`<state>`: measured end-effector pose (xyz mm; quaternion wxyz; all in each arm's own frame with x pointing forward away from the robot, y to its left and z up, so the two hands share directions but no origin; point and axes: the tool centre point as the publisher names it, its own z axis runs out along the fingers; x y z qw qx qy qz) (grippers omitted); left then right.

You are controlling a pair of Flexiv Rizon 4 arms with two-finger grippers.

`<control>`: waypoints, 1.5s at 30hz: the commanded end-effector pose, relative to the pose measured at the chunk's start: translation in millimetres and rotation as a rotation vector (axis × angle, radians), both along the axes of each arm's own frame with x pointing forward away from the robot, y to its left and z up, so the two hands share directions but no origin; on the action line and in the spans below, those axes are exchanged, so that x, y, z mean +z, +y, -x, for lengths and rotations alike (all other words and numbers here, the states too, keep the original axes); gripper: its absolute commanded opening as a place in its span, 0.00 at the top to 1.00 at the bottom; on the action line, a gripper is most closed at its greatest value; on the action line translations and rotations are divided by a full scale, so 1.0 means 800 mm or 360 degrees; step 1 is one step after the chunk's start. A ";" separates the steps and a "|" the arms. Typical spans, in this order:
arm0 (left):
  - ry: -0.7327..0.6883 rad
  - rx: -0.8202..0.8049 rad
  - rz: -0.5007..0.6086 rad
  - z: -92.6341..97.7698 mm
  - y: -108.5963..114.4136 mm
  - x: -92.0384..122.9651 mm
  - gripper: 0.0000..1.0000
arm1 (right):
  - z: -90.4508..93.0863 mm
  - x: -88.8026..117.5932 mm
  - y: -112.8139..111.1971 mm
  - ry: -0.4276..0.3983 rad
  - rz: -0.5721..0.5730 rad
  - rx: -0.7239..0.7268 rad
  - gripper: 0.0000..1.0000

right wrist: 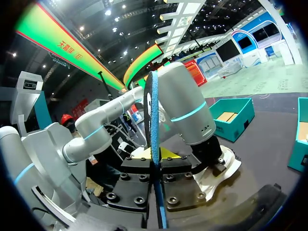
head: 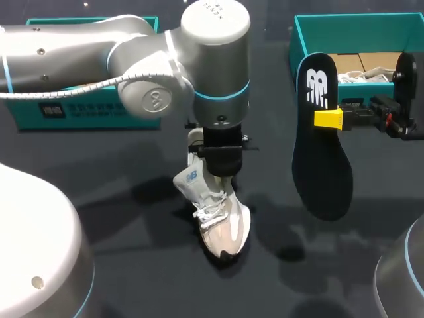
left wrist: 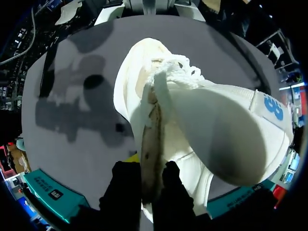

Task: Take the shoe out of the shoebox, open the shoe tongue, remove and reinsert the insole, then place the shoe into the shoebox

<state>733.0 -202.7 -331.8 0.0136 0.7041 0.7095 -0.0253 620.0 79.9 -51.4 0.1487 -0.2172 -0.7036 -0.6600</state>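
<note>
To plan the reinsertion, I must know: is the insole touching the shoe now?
Apart. The head view shows bare table between the insole and the shoe.

This is an exhibition hall, with a robot demonstration stand set up in it. The right wrist view shows a high dark ceiling (right wrist: 144, 29) with rows of spotlights, a long curved green and orange banner (right wrist: 53, 36), and brightly lit booths (right wrist: 240, 48) across an open floor. On the stand, a dark table (head: 99, 212) carries a teal shoebox (head: 358, 30) and a second teal box (head: 86, 112). The grey left arm (head: 132, 53) reaches over the table.
</note>
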 end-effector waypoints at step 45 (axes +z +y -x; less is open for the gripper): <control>0.0174 -0.0289 0.0002 -0.017 -0.051 -0.070 0.47 | 0.003 -0.001 0.000 0.0001 0.0002 -0.0005 1.00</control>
